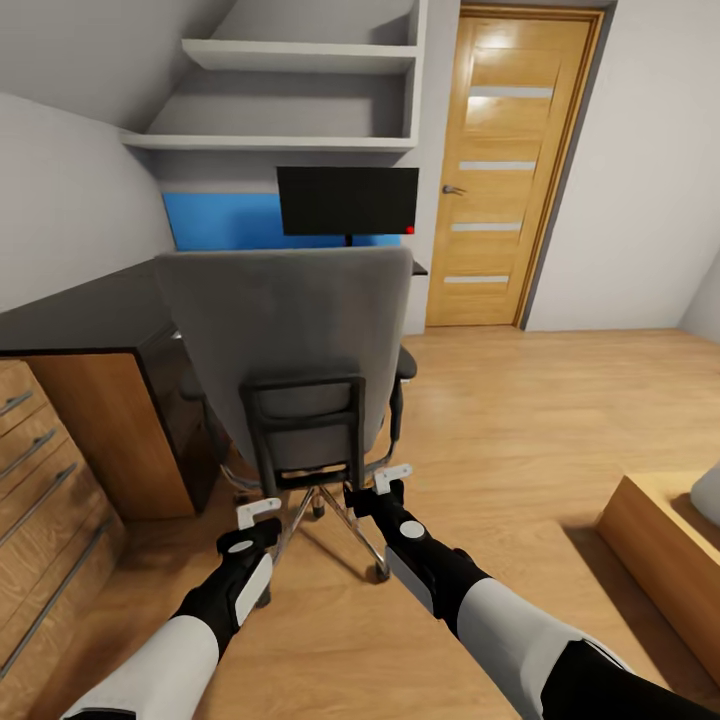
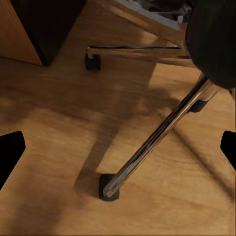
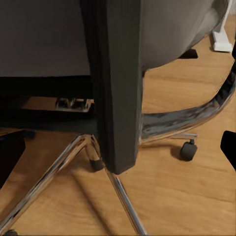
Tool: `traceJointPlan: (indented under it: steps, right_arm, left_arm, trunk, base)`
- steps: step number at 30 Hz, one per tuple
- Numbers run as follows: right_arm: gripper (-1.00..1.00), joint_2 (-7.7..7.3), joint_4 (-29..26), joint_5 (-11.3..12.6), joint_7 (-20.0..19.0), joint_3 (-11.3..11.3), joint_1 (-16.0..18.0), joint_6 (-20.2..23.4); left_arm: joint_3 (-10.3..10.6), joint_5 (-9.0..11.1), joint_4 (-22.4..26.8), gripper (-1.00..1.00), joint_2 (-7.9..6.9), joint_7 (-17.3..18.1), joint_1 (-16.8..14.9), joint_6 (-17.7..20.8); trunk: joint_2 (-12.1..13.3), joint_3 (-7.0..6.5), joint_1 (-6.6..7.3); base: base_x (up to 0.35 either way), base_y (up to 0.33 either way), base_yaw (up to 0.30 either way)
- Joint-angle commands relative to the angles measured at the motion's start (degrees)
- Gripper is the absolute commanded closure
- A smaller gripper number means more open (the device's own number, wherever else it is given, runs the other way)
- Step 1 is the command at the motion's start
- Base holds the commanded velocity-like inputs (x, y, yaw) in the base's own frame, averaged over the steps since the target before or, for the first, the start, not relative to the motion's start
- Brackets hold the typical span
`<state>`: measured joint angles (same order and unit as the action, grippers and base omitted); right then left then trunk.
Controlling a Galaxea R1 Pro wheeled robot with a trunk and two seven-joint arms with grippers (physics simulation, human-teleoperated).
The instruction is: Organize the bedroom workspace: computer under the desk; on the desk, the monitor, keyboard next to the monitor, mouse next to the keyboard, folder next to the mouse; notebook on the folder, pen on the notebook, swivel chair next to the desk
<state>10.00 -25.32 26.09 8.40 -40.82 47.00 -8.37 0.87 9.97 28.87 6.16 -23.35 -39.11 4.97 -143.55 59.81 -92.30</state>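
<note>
- The grey-upholstered swivel chair [image 1: 290, 350] with black frame and chrome five-star base stood directly in front of you, its back turned to you, facing the glossy black L-shaped desk [image 1: 70, 315] with the bright blue back panel.
- The wide black-fronted monitor [image 1: 347, 200] stood on the desk beyond the chair.
- The left end effector [image 1: 258, 513] hung low behind the chair with its fingers spread, holding nothing; its wrist view looked down on a chrome base spoke [image 2: 157, 137] and a black caster [image 2: 108, 189].
- The right end effector [image 1: 392, 480] was likewise spread and empty, close to the black vertical frame bar [image 3: 118, 88] of the backrest.
- The chair likely handled as a fairly heavy but free-rolling load: the casters should yield to a light push on the smooth wooden floor [image 1: 520, 420], and the seat may swivel if pushed off-centre.
- The rigid black frame bars offered the better hold; the chrome spokes looked slippery.
</note>
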Motion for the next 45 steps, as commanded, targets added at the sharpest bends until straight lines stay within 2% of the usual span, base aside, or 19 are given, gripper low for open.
traceJointPlan:
  steps: [1, 4, 9, 45]
  right_arm:
    - [-1.0, 0.0, 0.1, 0.5, 0.4, -0.5, 0.1, -0.3]
    - [-1.0, 0.0, 0.2, 0.5, 0.4, -0.5, 0.1, -0.3]
    - [-1.0, 0.0, 0.2, 0.5, 0.3, -0.5, 0.0, -0.3]
    - [-1.0, 0.0, 0.2, 0.5, 0.5, -0.7, 0.0, -0.3]
  left_arm:
    - [0.1, 0.3, -0.3, -1.0, -0.01, -0.2, 0.0, -2.5]
    - [0.1, 0.3, -1.0, -1.0, -0.01, -0.1, 0.0, -4.2]
    - [0.1, 0.3, -1.4, -1.0, -0.04, -0.2, 0.0, -5.0]
    - [0.1, 0.3, -1.5, -1.0, -0.1, -0.2, 0.0, -5.1]
  trunk:
    - [0.0, 0.06, -0.02]
    - [0.0, 0.06, -0.02]
    - [0.0, 0.06, -0.02]
    - [0.0, 0.06, -0.02]
  base:
    - [0.311, 0.0, 0.0]
    - [0.314, 0.0, 0.0]
    - [0.291, 0.0, 0.0]
    - [0.321, 0.0, 0.0]
